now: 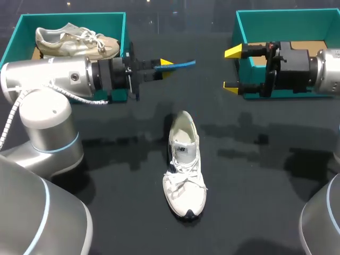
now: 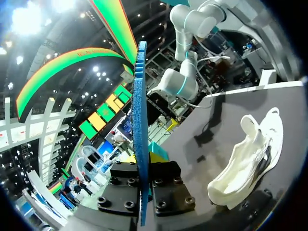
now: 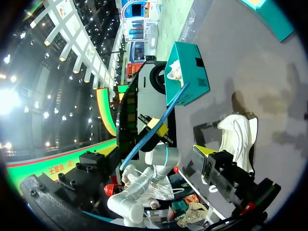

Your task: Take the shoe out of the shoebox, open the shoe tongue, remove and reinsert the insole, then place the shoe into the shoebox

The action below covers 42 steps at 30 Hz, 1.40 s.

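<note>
On table: 2 shoeboxes, 2 shoes; left gripper clamps 1 insole, right gripper gapes.

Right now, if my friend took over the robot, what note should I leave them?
Left gripper: shut on the blue insole, in the air beside the left shoebox, which holds another shoe.
Right gripper: open, empty, in front of the right shoebox.
White shoe: on the table, mid-way, touched by neither gripper.
Done: shoe out, insole out.
Left: slide the insole back in, then box the shoe.
</note>
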Available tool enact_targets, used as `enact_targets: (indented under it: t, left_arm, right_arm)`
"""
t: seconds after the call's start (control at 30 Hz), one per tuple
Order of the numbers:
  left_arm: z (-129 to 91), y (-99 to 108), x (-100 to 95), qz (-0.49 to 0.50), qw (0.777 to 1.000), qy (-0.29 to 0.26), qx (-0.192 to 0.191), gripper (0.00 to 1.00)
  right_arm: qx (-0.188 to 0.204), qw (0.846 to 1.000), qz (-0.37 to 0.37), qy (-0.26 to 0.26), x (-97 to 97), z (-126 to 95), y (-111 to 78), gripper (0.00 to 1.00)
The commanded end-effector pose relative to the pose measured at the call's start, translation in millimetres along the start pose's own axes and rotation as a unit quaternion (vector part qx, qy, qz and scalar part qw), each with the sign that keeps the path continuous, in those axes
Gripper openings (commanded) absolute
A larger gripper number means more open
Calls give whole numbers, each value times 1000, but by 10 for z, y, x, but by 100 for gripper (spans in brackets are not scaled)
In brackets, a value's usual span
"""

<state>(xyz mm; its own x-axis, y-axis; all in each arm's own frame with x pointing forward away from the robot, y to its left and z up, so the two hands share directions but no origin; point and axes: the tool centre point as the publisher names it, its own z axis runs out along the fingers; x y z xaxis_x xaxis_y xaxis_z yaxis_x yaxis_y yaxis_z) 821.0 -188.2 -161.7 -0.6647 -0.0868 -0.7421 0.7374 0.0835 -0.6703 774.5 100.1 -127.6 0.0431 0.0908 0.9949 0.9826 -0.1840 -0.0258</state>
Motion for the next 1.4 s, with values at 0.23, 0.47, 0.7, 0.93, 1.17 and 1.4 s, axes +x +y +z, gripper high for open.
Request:
enact_targets:
  t: [0.23, 0.47, 0.7, 0.93, 1.17, 1.4]
  left_arm:
    - [25, -68, -66, 148, 989, 17, 10, 0]
    - [92, -81, -112, 200, 979, 29, 19, 0]
    - [128, -73, -147, 218, 975, 22, 27, 0]
    - [128, -73, -147, 218, 975, 22, 27, 0]
    - [113, -59, -169, 242, 970, 9, 28, 0]
    - [150, -71, -167, 298, 954, 22, 33, 0]
  right_arm:
    - [-1, 1000, 0, -1, 0, 15, -3, 100]
    - [-1, 1000, 0, -1, 0, 15, -3, 100]
    - [-1, 1000, 0, -1, 0, 15, -3, 100]
    - [-1, 1000, 0, -1, 0, 15, -3, 100]
    - [-1, 1000, 0, -1, 0, 15, -3, 100]
    - [-1, 1000, 0, -1, 0, 15, -3, 100]
